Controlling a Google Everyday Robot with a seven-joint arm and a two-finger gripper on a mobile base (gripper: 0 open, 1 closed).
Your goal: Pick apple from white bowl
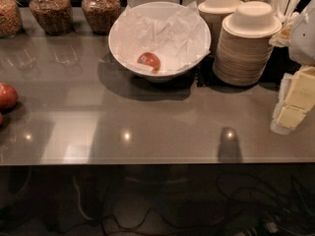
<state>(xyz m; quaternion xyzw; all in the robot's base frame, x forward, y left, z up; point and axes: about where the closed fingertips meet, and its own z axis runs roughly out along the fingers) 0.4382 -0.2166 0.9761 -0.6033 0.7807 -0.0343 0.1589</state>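
- Apple (148, 61): small, round and red-orange with a pale sticker spot. It lies low in the white bowl (114, 38), left of centre, in the upper middle of the frame.
- White bowl: wide and glossy, lined with crumpled white paper.
- Claw (295, 104): pale and blocky, at the right edge, well apart from the apple. I cannot tell whether it is open or closed.
- Step, as judged: the reach has not begun. The next move calls for crossing left over the rim and lowering onto the apple without snagging the paper.
- Bench (147, 127): smooth, dark grey and reflective. Stacked beige paper bowls (246, 48) stand beside the white bowl.
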